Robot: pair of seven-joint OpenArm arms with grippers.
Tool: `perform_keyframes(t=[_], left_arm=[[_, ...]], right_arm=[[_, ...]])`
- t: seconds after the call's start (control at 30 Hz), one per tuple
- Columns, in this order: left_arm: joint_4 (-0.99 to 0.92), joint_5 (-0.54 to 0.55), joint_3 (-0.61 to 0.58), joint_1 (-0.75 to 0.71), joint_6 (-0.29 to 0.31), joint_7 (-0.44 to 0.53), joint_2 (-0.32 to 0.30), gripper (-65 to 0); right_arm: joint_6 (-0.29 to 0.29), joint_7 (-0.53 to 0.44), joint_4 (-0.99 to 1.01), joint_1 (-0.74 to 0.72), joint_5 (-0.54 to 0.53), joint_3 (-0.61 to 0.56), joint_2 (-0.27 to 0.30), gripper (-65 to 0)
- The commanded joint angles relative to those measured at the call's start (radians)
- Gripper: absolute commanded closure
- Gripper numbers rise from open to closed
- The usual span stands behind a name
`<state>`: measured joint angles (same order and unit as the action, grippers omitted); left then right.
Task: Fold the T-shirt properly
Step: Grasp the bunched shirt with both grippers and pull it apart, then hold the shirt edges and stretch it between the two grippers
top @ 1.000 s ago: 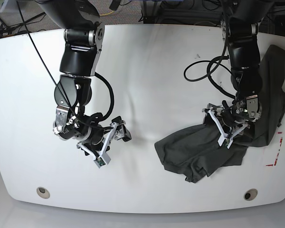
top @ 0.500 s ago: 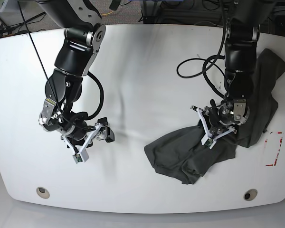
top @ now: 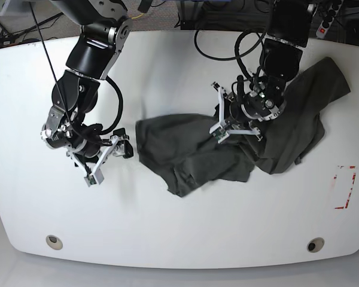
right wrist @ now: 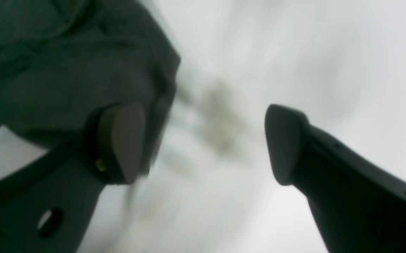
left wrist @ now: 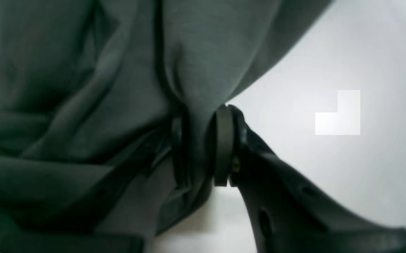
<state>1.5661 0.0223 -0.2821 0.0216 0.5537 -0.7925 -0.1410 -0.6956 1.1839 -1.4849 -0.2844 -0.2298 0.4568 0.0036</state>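
Garment: the dark charcoal grey-green soft-fabric T-shirt (top: 227, 149) lies crumpled across the white tabletop (top: 185, 227), just right of centre in the base view.

Long axis: it runs from a rumpled corner near the 8 o'clock end (top: 145, 133) up to a spread flap at 2 o'clock (top: 326, 78), nothing flat or squared yet.

Left end effector (top: 236, 119): pressed together on a bunched ridge of the shirt, about the middle of the cloth; the left wrist view shows fabric pinched between the pads (left wrist: 224, 144).

Right end effector (top: 110, 156): spread wide, holding nothing, hovering over bare tabletop.

Key relation: the shirt's nearest edge lies at roughly 3 o'clock from the right end effector, close but apart; in the right wrist view the cloth sits behind one finger (right wrist: 122, 140), not between the two.

Nearer arm: the right one is nearer that loose corner; the left one already has the middle.

Judgement: a short reach toward 3 o'clock looks like the move that matters, to take the free edge so the cloth can be stretched out.
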Motion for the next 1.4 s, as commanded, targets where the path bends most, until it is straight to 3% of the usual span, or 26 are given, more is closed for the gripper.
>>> perform_keyframes(t=[0.0,0.17,0.33,0.5,0.73,0.83,1.03,1.17,1.23,1.37], left_arm=[[0.070,0.009,-0.007,-0.016,0.007,0.015,0.001,-8.7],[0.121,0.009,-0.003,-0.051,-0.016,0.014,-0.003,-9.6],[0.190,0.011,0.102,-0.084,-0.014,-0.032,0.004,-25.1],[0.291,0.015,0.151,-0.108,-0.013,-0.035,0.004,-35.7],[0.389,0.017,0.218,-0.156,-0.011,-0.035,0.005,-36.0],[0.417,0.018,0.249,-0.180,-0.011,-0.035,0.005,-36.0],[0.429,0.024,0.355,-0.229,-0.011,-0.032,0.014,-36.0],[0.428,0.143,0.478,-0.254,-0.011,-0.035,0.007,-36.2],[0.425,0.213,0.551,-0.260,-0.011,-0.035,0.007,-36.4],[0.414,0.328,0.737,-0.272,-0.011,-0.052,0.007,-40.6]], right_arm=[[-0.003,-0.015,-0.018,0.001,-0.072,-0.002,0.022,-51.0],[-0.003,-0.014,-0.018,0.081,-0.214,-0.002,0.054,-51.0],[-0.003,0.020,-0.020,0.164,-0.314,0.000,0.068,-51.0],[-0.003,0.020,-0.020,0.231,-0.356,0.000,0.068,-51.0],[-0.003,0.023,-0.020,0.297,-0.529,-0.005,0.051,-50.9],[0.030,0.023,-0.018,0.319,-0.541,-0.006,0.025,-50.9],[0.037,0.023,-0.013,0.317,-0.538,-0.010,-0.011,-50.9],[0.038,0.018,-0.012,0.294,-0.535,-0.010,-0.023,-50.6],[0.038,0.018,-0.012,0.282,-0.521,-0.010,-0.030,-47.1],[0.038,0.018,-0.012,0.253,-0.445,-0.011,-0.038,-23.5]])
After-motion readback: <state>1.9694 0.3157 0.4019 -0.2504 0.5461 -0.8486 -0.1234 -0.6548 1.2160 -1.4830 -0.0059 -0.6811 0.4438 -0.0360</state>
